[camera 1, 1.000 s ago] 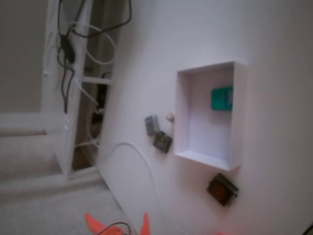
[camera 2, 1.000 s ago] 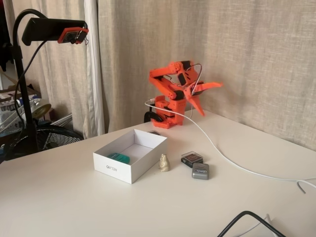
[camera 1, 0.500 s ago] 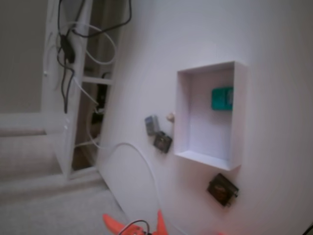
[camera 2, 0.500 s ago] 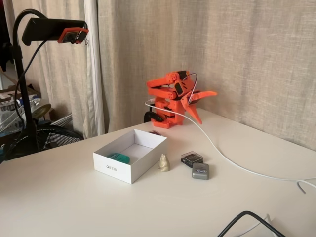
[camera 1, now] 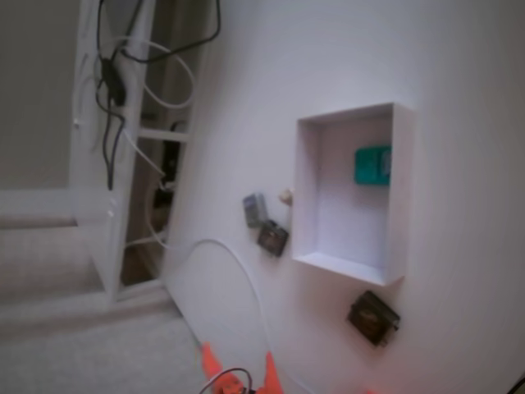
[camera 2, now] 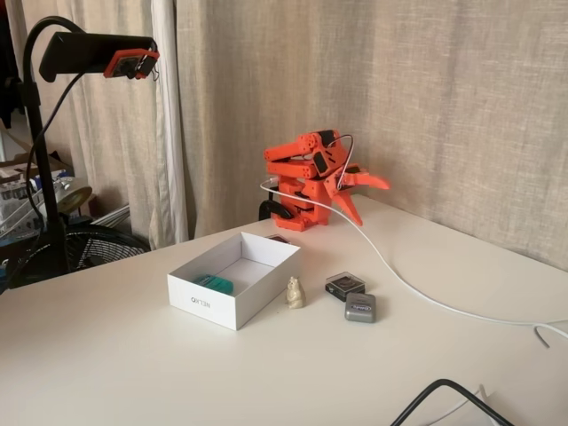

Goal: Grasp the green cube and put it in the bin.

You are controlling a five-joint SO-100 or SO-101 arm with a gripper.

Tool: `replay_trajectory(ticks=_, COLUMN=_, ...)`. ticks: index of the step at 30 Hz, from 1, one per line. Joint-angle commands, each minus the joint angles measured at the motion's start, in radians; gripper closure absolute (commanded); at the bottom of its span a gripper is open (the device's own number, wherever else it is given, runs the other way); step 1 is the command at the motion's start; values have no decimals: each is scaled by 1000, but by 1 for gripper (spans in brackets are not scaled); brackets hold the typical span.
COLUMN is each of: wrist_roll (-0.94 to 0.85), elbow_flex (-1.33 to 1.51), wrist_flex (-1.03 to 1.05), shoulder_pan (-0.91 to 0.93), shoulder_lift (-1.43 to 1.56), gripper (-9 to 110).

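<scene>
So the green cube [camera 1: 372, 165] is already sitting inside the white bin [camera 1: 401, 205], down at one end against the wall, and it's seen there in both fixed views. Nothing is being held by the gripper [camera 2: 362, 197]; its two orange fingers are spread apart with empty air between them. What's changed over the last second: the arm [camera 2: 306, 169] has been folded back down over its base, and the fingers have been narrowed a bit from the wider spread they had a moment ago. That reads like a retreat to the rest pose, so the job looks basically done. The dark blocks [camera 2: 343, 284], the grey block [camera 2: 359, 308] and the little figurine [camera 2: 295, 293] are left untouched beside the bin.
</scene>
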Motion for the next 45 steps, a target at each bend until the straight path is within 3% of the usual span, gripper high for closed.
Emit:
replay_trajectory(ticks=1, wrist_roll=6, elbow_flex=0, wrist_flex=2, shoulder_pan=-5, shoulder_lift=11, gripper=88)
replay_trajectory(ticks=3, wrist_roll=6, elbow_flex=0, wrist_flex=2, shoulder_pan=-3, shoulder_lift=11, gripper=110)
replay_trajectory(ticks=45, wrist_roll=11, elbow_flex=0, wrist_flex=0, shoulder_pan=5, shoulder_lift=11, gripper=110)
